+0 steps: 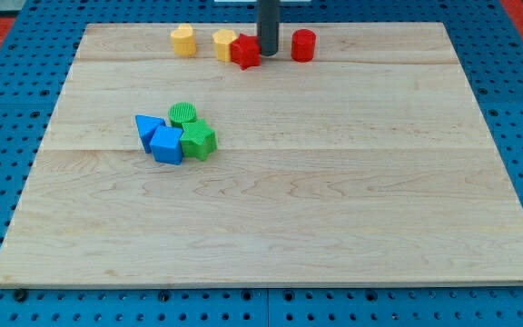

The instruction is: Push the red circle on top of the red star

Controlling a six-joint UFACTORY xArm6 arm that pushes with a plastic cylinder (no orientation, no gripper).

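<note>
The red circle (303, 44) stands near the view's top edge of the wooden board, right of centre. The red star (244, 52) lies to its left, touching a yellow block (224, 44). My tip (268, 53) comes down between the two red blocks, right beside the star's right side and a short gap left of the circle. The rod reaches up out of the view's top.
A second yellow block (183, 40) sits left of the first. A cluster at the view's left-centre holds a blue triangle (148, 129), a blue cube (166, 145), a green circle (183, 113) and a green star (199, 140). The board (334, 200) lies on a blue pegboard.
</note>
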